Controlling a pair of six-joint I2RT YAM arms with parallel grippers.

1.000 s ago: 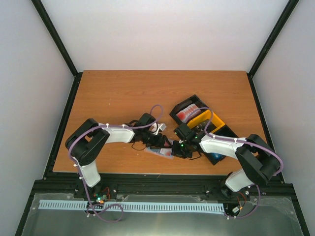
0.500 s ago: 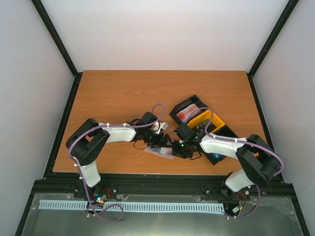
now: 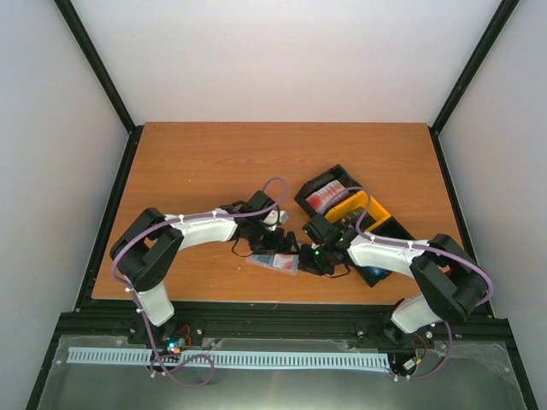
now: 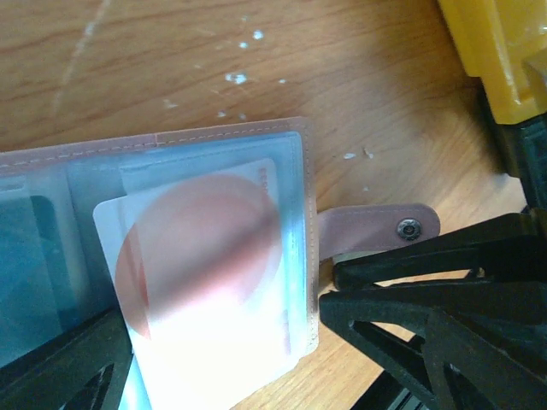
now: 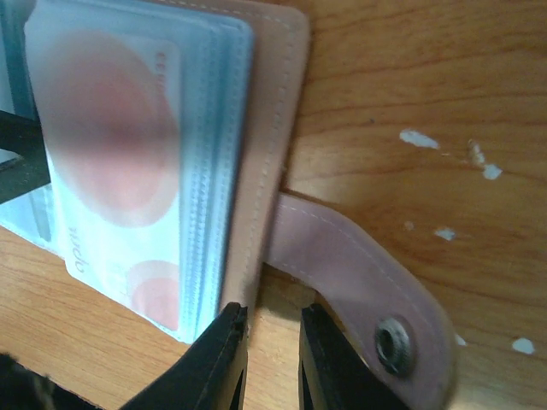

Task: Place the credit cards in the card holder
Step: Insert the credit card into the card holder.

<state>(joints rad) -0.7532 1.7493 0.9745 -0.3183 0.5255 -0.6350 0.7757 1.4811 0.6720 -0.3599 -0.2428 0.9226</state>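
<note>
Wooden table point(image 3: 214, 162): orange-brown top, scattered white specks point(image 4: 235, 79) on surface. Black-and-yellow tray point(image 3: 340, 170): on table, right of centre, set diag.; yellow mid compartment point(image 3: 361, 207). White walls point(image 3: 282, 60) on 3 sides, black frame posts point(image 3: 96, 70) at corners. White slotted strip point(image 3: 222, 359) runs along near metal shelf point(image 3: 282, 389).

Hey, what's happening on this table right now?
Cards are going into an open card holder on the table. The right hand is part open at the holder's tan edge beside the snap strap. The left hand stands open over a red-and-white card lying in a clear pocket.
</note>
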